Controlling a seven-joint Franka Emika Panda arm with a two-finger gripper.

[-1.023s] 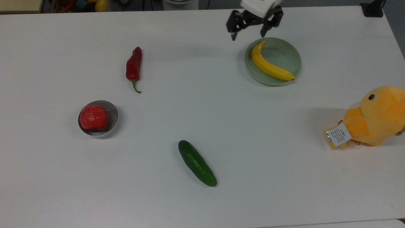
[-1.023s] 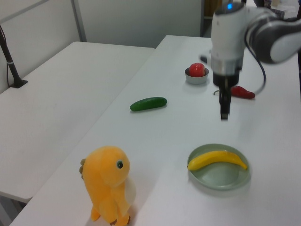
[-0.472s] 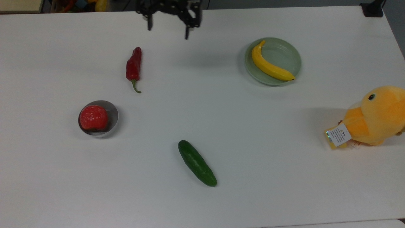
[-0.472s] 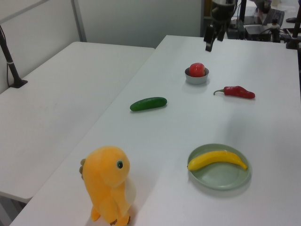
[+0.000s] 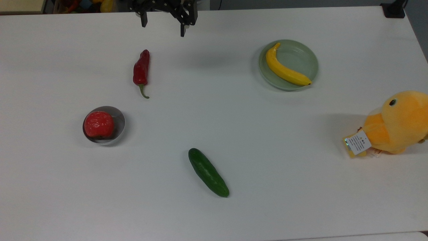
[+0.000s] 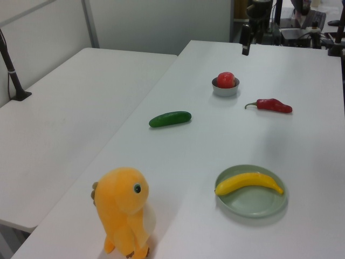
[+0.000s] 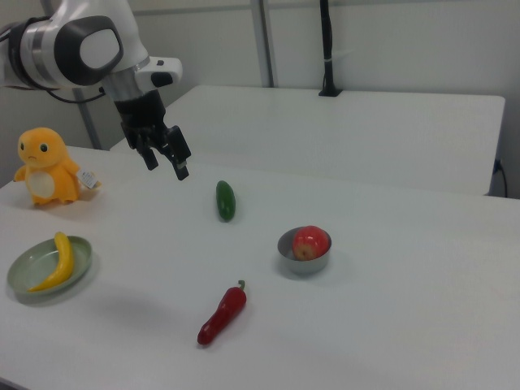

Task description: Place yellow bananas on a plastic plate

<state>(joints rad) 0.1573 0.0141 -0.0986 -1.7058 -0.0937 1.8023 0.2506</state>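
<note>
Lying curved across the plastic plate (image 5: pixel 301 57), dark tip reaching the rim: the yellow bananas (image 5: pixel 285 68), in fact a single fruit, resting inside the pale green dish (image 6: pixel 253 202) (image 7: pixel 32 264) and seen as a yellow arc in the left view (image 6: pixel 249 182) and the right view (image 7: pixel 55 262). Hanging high and well apart from both, near the top view's upper edge: the pincer (image 5: pixel 163 24), black fingers spread wide and gripping nothing, also showing in the right view (image 7: pixel 166 162) below the white arm (image 7: pixel 89 50), and at the far end of the bench in the left view (image 6: pixel 246 46). Sitting on the white bench (image 5: pixel 234 127) elsewhere: a red chili pepper (image 5: pixel 141 71), lying just below the pincer in the top view; a red apple (image 5: pixel 98 124) nestling in a small metal bowl (image 5: pixel 119 126); a dark green cucumber (image 5: pixel 208 172) lying diagonally toward the top view's lower middle. Standing at the top view's right edge, near the plate but not touching it: an orange plush duck (image 5: pixel 398 122) carrying a white tag (image 5: pixel 358 142).
</note>
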